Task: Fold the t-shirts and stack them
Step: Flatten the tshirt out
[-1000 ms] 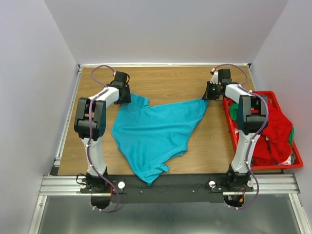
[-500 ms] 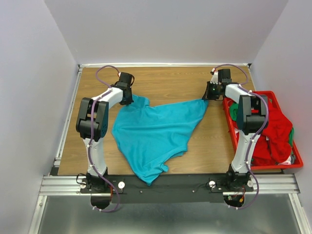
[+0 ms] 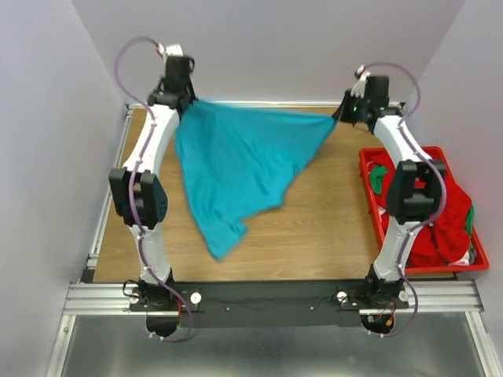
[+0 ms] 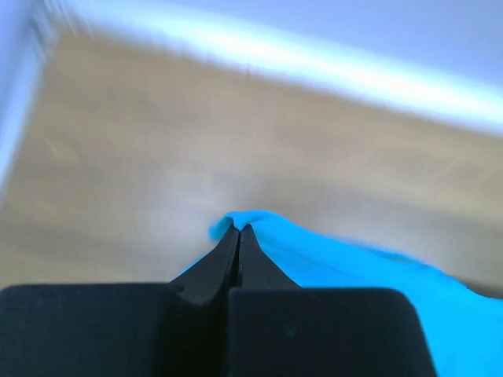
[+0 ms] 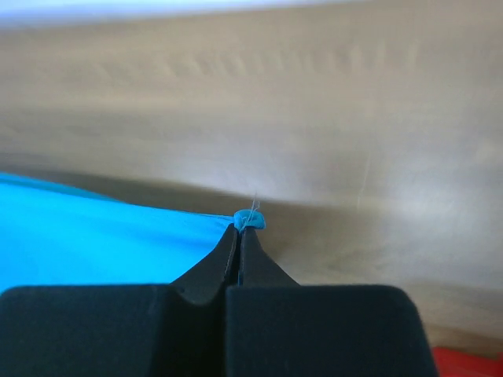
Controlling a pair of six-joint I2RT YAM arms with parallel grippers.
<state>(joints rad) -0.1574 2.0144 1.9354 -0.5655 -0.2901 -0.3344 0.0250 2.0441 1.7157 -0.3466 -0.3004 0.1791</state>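
Top external view: the teal t-shirt [image 3: 236, 161] is stretched between the two grippers across the 12 o'clock side of the table [image 3: 330, 212]. Its upper edge runs taut from about 11 o'clock to about 1 o'clock. From that edge the cloth hangs in a rough triangle, narrowing to a blurred tip toward 7 o'clock. Whether the tip touches the wood cannot be told.

The left gripper [image 3: 182, 100] holds the 11 o'clock corner and the right gripper [image 3: 343, 118] holds the 1 o'clock corner.

Left wrist view: the left gripper [image 4: 238, 229] has its fingers pressed together with no gap, pinching a small fold of the teal t-shirt [image 4: 354, 271], which trails off toward 4 o'clock.

Right wrist view: the right gripper [image 5: 239, 228] is likewise clamped tight, with a small nub of the teal t-shirt [image 5: 78, 228] showing at the fingertips and the cloth extending toward 9 o'clock.

Top external view, 3 to 4 o'clock: a red crate [image 3: 440, 269] sits at the table's edge, well apart from the teal cloth. It holds bunched red t-shirts [image 3: 452, 204] and a green t-shirt [image 3: 380, 177], partly hidden behind the right arm.
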